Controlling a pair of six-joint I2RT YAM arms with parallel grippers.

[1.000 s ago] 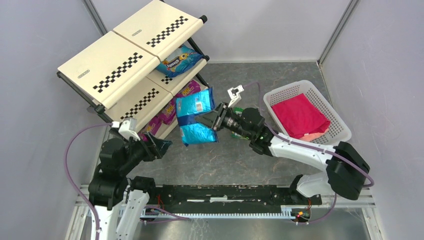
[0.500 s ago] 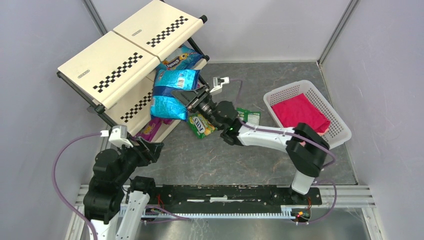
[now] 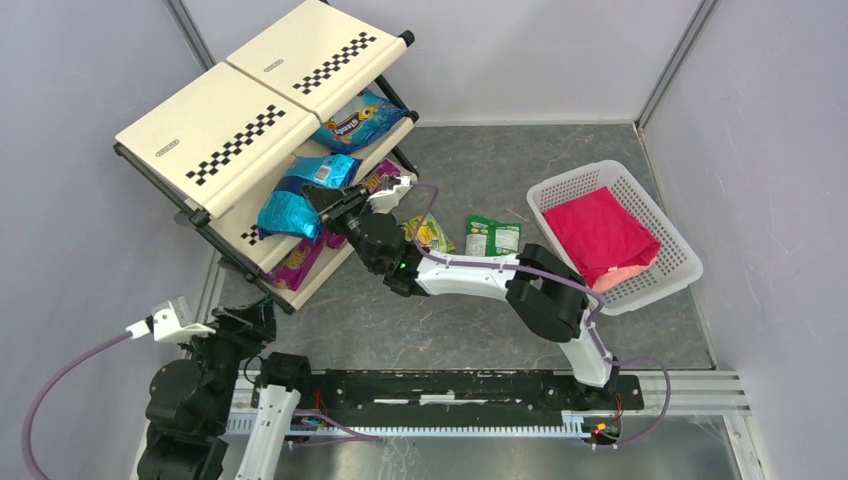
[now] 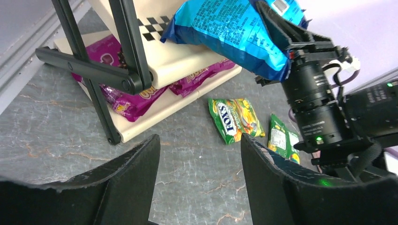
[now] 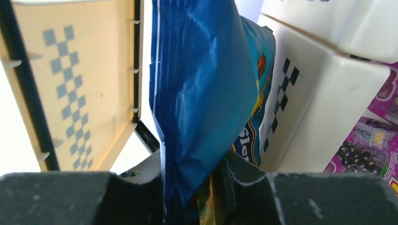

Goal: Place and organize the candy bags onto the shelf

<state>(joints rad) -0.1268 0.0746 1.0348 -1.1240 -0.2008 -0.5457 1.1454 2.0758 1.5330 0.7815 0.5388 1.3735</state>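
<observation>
The shelf (image 3: 215, 125) stands slanted at the back left. My right gripper (image 3: 335, 203) is shut on the end of a blue candy bag (image 3: 293, 197) and holds it at the left half of the middle tier; up close the bag (image 5: 202, 93) hangs between the pads. Another blue bag (image 3: 357, 122) lies on the right half of that tier. Magenta bags (image 3: 296, 263) fill the bottom tier. Two green-yellow bags (image 3: 430, 233) (image 3: 492, 237) lie on the table. My left gripper (image 3: 256, 320) is open and empty by the near left corner, its view showing bare table between the fingers (image 4: 141, 164).
A white lattice basket (image 3: 676, 262) at the right holds a pink-red cloth (image 3: 600, 230). The shelf's black tube frame (image 4: 126, 47) stands close in front of my left gripper. Grey walls close in the table on three sides.
My right arm has swung left, carrying the blue bag from over the table's middle to the shelf's middle tier. My left arm has pulled back toward the near left corner.
</observation>
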